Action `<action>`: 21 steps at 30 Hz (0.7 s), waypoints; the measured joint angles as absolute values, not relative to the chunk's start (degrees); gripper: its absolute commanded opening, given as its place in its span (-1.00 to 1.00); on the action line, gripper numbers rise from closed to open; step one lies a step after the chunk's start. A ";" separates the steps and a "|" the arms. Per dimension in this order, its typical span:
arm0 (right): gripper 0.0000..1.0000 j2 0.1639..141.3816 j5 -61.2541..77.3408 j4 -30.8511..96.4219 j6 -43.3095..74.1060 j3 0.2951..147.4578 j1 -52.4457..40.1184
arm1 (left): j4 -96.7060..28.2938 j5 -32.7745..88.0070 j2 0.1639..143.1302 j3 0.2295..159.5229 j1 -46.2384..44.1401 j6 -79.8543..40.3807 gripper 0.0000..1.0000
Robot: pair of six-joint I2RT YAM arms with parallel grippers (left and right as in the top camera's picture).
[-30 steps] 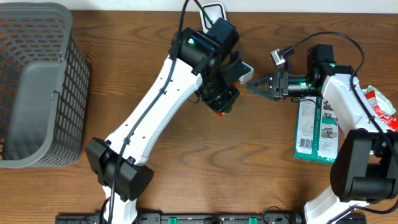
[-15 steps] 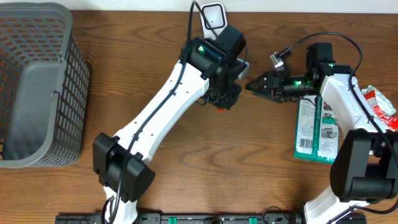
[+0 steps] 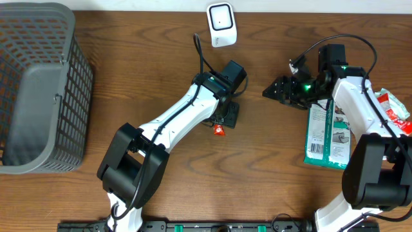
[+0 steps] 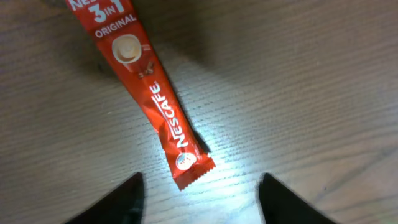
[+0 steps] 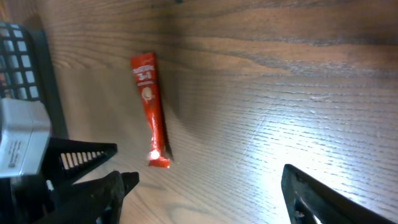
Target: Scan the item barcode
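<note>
The item, a red Nescafé 3-in-1 sachet [image 4: 155, 93], lies flat on the wooden table, printed side up, and no barcode shows. My left gripper [image 4: 199, 208] hovers open just above its lower end without touching it. Overhead, only the tip of the sachet [image 3: 219, 130] shows beside the left gripper [image 3: 228, 117]. The white barcode scanner [image 3: 221, 24] stands at the table's far edge. My right gripper [image 3: 270, 91] is open and empty, to the right of the sachet [image 5: 152, 118], with its fingers [image 5: 93, 193] spread wide.
A grey plastic basket [image 3: 38, 90] fills the left side. A green-and-white package [image 3: 327, 132] lies under the right arm, and a red-and-white packet [image 3: 396, 109] lies at the right edge. The left gripper's body [image 5: 25, 149] shows at the left of the right wrist view.
The left gripper has come down from near the scanner to the table and opened, letting go of the sachet. The right gripper has opened wider and drawn slightly back.
</note>
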State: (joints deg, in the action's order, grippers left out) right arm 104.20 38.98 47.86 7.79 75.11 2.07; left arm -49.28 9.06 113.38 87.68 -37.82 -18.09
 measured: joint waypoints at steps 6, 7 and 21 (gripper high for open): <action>0.52 104.20 37.41 47.29 8.05 75.11 0.97 | -49.04 8.62 113.38 87.70 -37.78 -17.82 -0.61; 0.34 104.20 37.26 47.18 8.10 75.11 0.71 | -49.08 8.40 113.36 87.83 -37.67 -17.72 -0.84; -0.97 104.20 36.01 39.55 14.46 73.58 -13.54 | -43.07 8.16 112.71 88.55 -27.90 -17.17 -0.85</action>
